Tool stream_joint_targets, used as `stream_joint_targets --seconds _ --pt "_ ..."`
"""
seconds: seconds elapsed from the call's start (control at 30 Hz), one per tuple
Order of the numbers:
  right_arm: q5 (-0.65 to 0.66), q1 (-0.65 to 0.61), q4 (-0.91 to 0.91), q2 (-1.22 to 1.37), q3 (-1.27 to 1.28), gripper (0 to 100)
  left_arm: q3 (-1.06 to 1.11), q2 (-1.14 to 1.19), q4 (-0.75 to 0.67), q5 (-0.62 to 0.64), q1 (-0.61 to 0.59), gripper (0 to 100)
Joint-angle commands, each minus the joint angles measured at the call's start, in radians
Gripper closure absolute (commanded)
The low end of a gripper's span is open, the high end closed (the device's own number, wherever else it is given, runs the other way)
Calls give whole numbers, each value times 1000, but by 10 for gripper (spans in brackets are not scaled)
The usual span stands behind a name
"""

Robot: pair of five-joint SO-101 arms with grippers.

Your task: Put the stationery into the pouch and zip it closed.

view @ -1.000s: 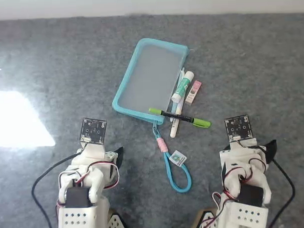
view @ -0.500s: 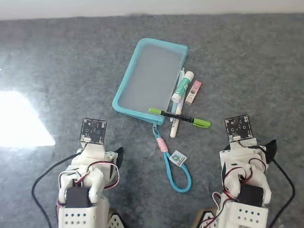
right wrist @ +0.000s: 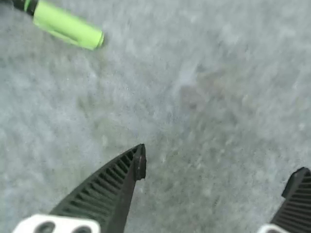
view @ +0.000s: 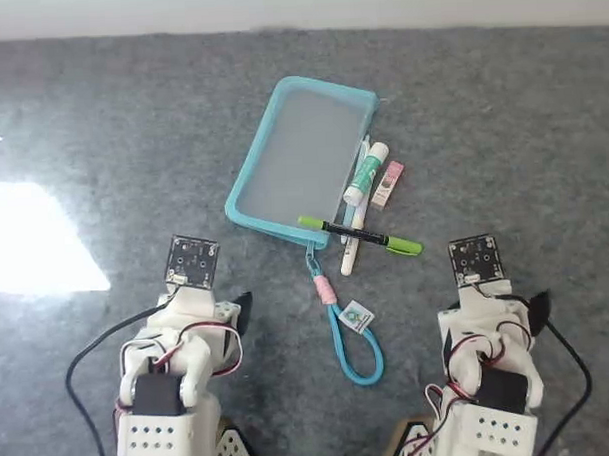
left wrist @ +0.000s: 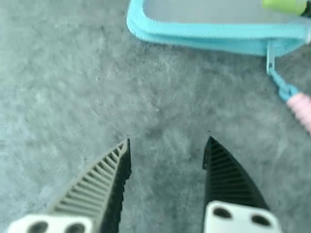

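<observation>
High view: I see the teal pouch (view: 297, 158) lying flat at mid-table, its wrist strap (view: 353, 336) trailing toward the arms. A green marker (view: 360, 235) lies across the pouch's near corner and over a white pen (view: 351, 248). A white-and-green tube (view: 366, 174) and a small pink item (view: 388, 183) lie just beside the pouch's long side. Left wrist view: my left gripper (left wrist: 168, 141) stands partly open over grey table (left wrist: 73, 97), near the pouch's zipper edge and zip pull (left wrist: 269, 53). Right wrist view: my right gripper (right wrist: 221, 158) gapes wide, holding nothing, with the marker's green end beyond it.
</observation>
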Motion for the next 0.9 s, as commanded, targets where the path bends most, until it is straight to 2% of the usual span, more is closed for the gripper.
stream_joint_targets --seconds 0.0,0.17,0.27,0.37,0.5,0.67,0.87 --pt "5 -1 5 -13 20 552 -7 2 -98 -81 -37 775" --pt "12 -19 -38 -13 20 552 -13 2 -166 -232 -166 775" --pt "12 -19 -50 -13 18 552 -81 9 -110 -187 -184 775" --pt "14 -18 -47 -12 14 552 -177 11 -26 -178 -135 773" --pt "38 12 -50 -13 18 552 -185 43 -48 -163 -77 773" --pt "259 12 -44 -13 20 552 -266 189 -89 -130 -74 773" --pt "262 -36 -79 -2 -15 564 -367 470 -206 6 -75 773"
